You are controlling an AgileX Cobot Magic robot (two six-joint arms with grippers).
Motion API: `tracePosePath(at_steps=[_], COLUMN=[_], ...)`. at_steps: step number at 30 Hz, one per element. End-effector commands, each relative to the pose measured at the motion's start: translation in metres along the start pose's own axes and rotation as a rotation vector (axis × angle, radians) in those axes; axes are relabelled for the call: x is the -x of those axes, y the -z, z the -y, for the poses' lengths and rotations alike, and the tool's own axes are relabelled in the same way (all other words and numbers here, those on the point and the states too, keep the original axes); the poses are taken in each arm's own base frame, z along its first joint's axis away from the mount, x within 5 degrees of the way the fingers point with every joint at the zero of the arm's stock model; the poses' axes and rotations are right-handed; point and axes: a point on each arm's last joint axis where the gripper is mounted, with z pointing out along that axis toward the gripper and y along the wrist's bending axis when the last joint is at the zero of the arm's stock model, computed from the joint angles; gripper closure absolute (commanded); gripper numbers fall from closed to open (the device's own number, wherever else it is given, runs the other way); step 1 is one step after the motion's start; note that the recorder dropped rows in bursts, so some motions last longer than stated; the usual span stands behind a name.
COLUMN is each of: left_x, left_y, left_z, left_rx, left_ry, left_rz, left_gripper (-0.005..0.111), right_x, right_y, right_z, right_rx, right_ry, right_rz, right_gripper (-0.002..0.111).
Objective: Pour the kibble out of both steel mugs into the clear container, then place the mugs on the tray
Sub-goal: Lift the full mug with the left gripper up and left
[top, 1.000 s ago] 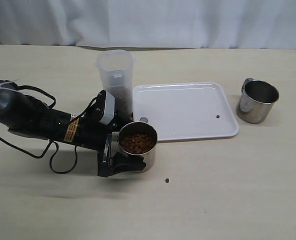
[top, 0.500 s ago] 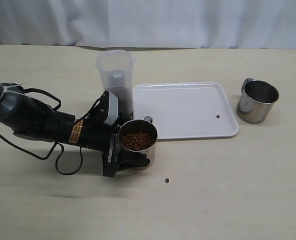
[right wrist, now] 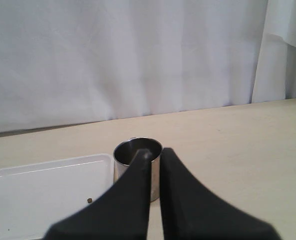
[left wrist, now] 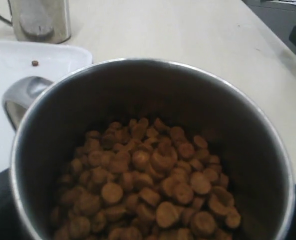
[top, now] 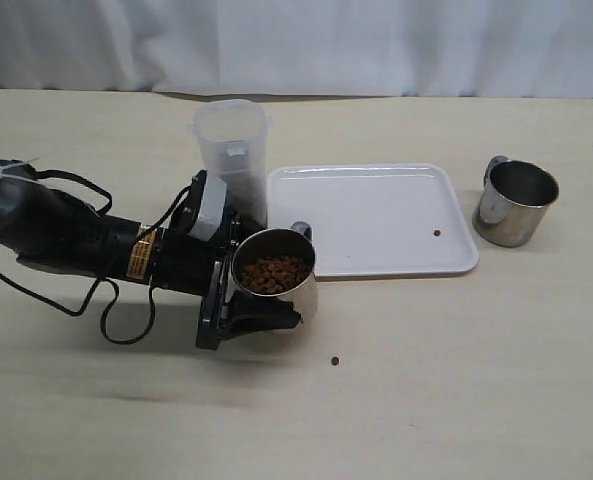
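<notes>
Left hand [top: 266,300] has closed on the full steel mug [top: 304,290] and lifted it slightly — kibble [top: 273,273] unspilled, left of counter [top: 426,400] centre, just beside the clear container [top: 232,150]. Pour likely next. Right hand [right wrist: 154,152] clenched, empty — second mug [top: 516,203] off the tray [top: 376,215].

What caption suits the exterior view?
Left gripper grips a kibble-filled steel mug beside the clear container; the empty mug stands right of the white tray.
</notes>
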Motion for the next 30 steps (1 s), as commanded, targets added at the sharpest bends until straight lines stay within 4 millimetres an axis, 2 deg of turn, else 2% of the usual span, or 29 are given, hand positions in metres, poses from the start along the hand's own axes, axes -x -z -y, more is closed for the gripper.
tracePosePath(at_steps=[1, 9, 15, 21, 25, 30], left_x=[0.025, 0.069, 0.113, 0.160, 0.181, 0.182], left_y=[0.009, 0.025, 0.042, 0.066, 0.085, 0.111], left_z=[0.004, 0.013, 0.024, 0.051, 0.062, 0.069], left_rx=[-0.052, -0.072, -0.048, -0.047, 0.136, 0.512], left_ry=[-0.043, 0.010, 0.057, 0.075, 0.150, 0.202], left_rz=[0.041, 0.034, 0.059, 0.039, -0.038, -0.068], left_gripper=[0.104, 0.104, 0.105, 0.105, 0.107, 0.107], right_x=[-0.001, -0.001, -0.001, -0.001, -0.001, -0.001], right_y=[0.000, 0.000, 0.000, 0.000, 0.000, 0.000], right_z=[0.000, 0.000, 0.000, 0.000, 0.000, 0.000], right_rx=[0.003, 0.003, 0.003, 0.003, 0.003, 0.003], right_ry=[0.016, 0.016, 0.016, 0.016, 0.016, 0.016], right_rz=[0.001, 0.001, 0.001, 0.001, 0.001, 0.001], right_gripper=[0.103, 0.103, 0.103, 0.103, 0.103, 0.103])
